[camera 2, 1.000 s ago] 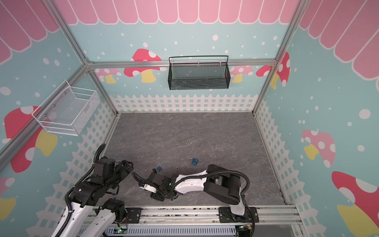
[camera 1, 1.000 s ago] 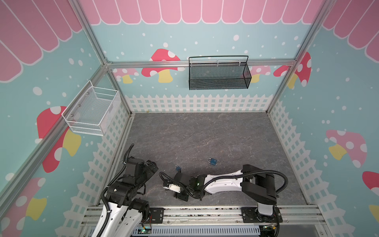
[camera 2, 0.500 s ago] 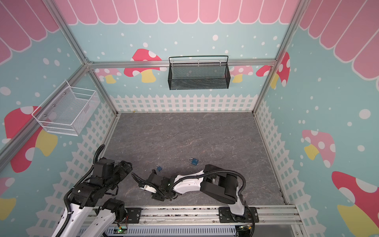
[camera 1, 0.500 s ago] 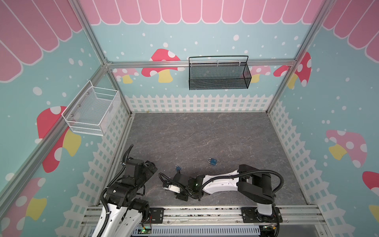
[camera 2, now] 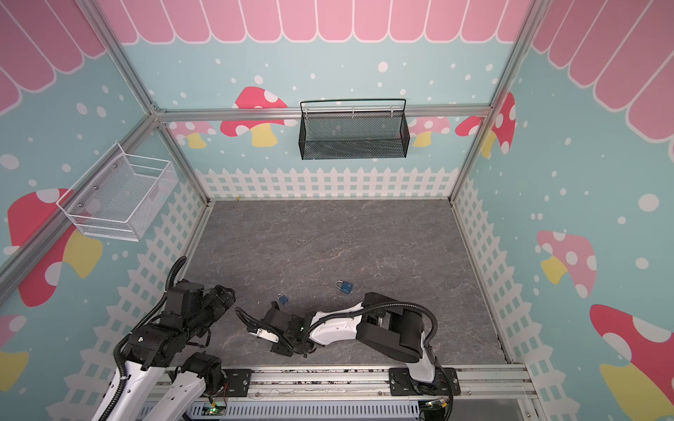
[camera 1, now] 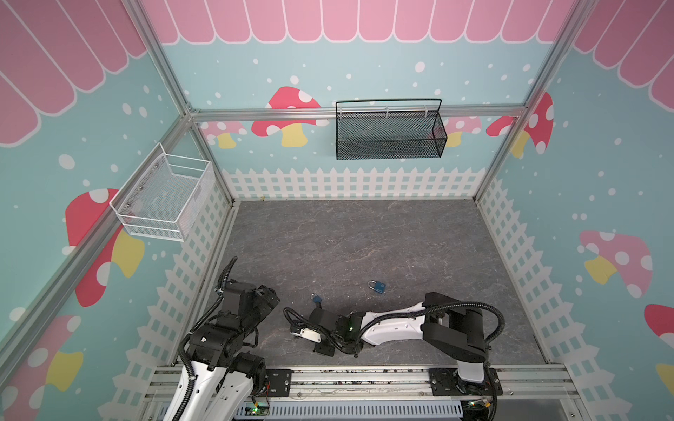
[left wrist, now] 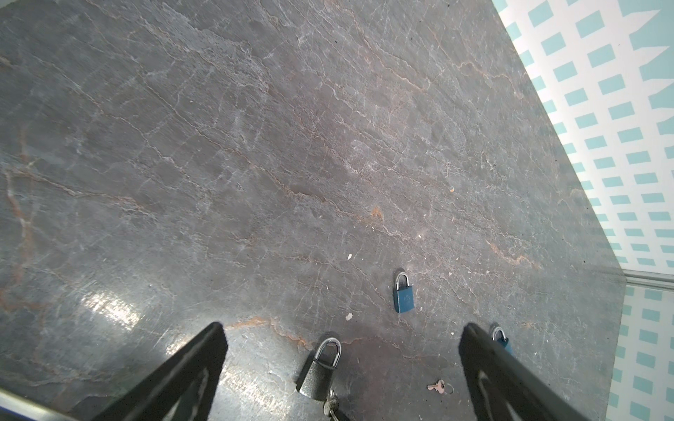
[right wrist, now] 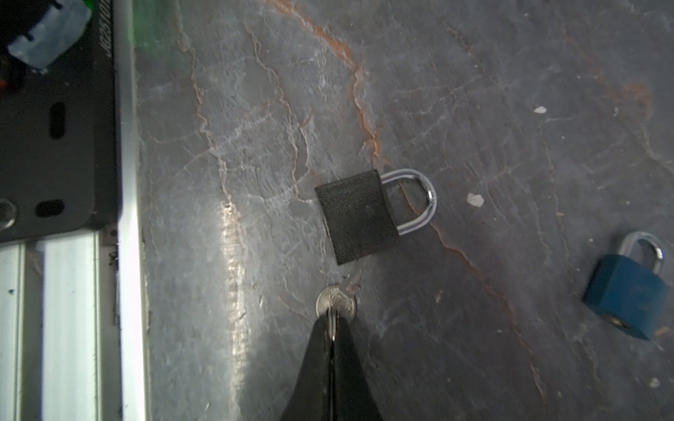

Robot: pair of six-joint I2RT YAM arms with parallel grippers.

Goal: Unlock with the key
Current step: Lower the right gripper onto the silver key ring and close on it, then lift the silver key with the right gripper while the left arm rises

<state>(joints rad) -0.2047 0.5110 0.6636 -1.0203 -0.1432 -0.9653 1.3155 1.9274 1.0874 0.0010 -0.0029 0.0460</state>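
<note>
A black padlock (right wrist: pixel 359 215) with a silver shackle lies flat on the grey floor; the left wrist view also shows this padlock (left wrist: pixel 319 371). My right gripper (right wrist: pixel 332 320) is shut on a silver key (right wrist: pixel 335 300). The key's round head sticks out of the tips, a short gap from the padlock's bottom edge, and its blade is hidden between the fingers. The right arm (camera 1: pixel 386 322) reaches left along the near rail. My left gripper (left wrist: pixel 343 328) is open and empty, folded back at the near left, and shows in both top views (camera 1: pixel 268 295).
Two blue padlocks (camera 1: pixel 316 299) (camera 1: pixel 378 287) lie on the floor just beyond the right arm. A small pinkish key (left wrist: pixel 437 386) lies near the closer blue padlock (left wrist: pixel 501 339). The aluminium rail (right wrist: pixel 73 310) borders the near edge. Mesh baskets (camera 1: pixel 388 133) (camera 1: pixel 164 200) hang on the walls.
My right gripper's jaws have closed onto the silver key, and the right arm has shifted slightly. The left arm has not moved.
</note>
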